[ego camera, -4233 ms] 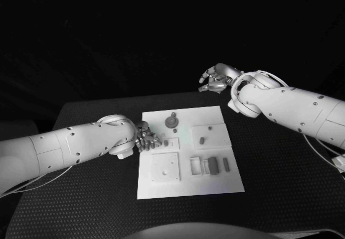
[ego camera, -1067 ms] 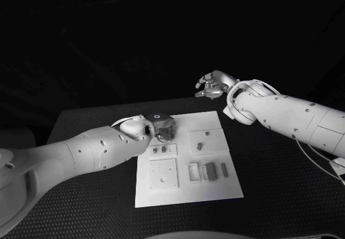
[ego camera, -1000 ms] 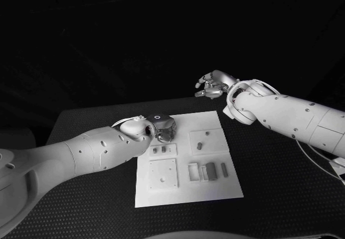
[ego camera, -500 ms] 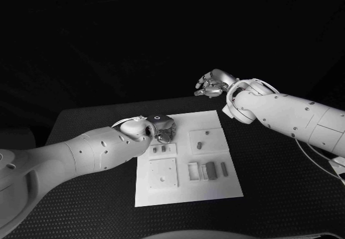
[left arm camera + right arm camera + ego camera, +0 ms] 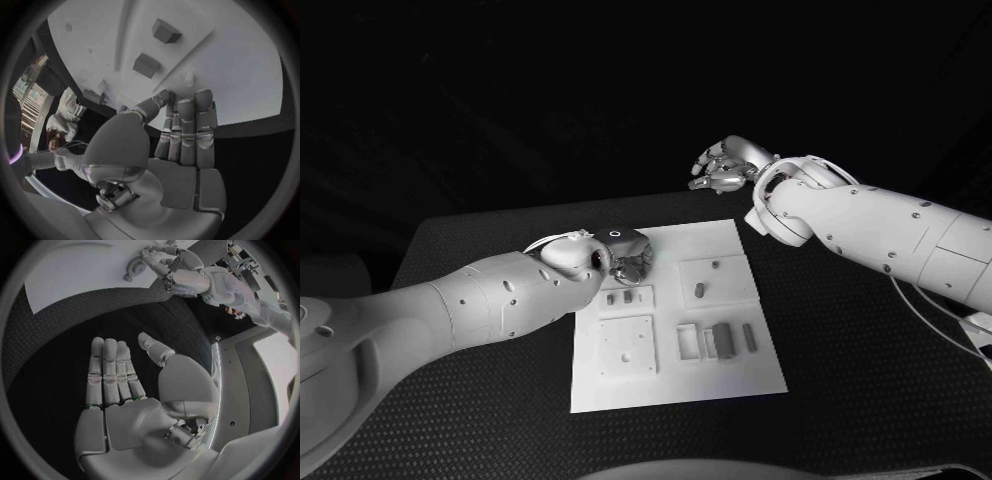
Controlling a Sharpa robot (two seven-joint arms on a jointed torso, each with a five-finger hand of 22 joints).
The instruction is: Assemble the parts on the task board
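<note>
- A black table [image 5: 473, 430] with a textured surface is seen in the head view.
- The white task board [image 5: 733, 382] is laid flat at its centre, long sides running from 12 to 6 o'clock.

Left hand [image 5: 630, 256] moved from task board [image 5: 678, 370] left edge up to its far left corner, over round part there.

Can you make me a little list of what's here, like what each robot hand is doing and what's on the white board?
Table: black
Task board: white, flat on the table
Parts: small grey pieces on the board
Left hand: over the board's far left corner; grip unclear
Right hand: raised past the board's far edge, palm open, empty
</note>
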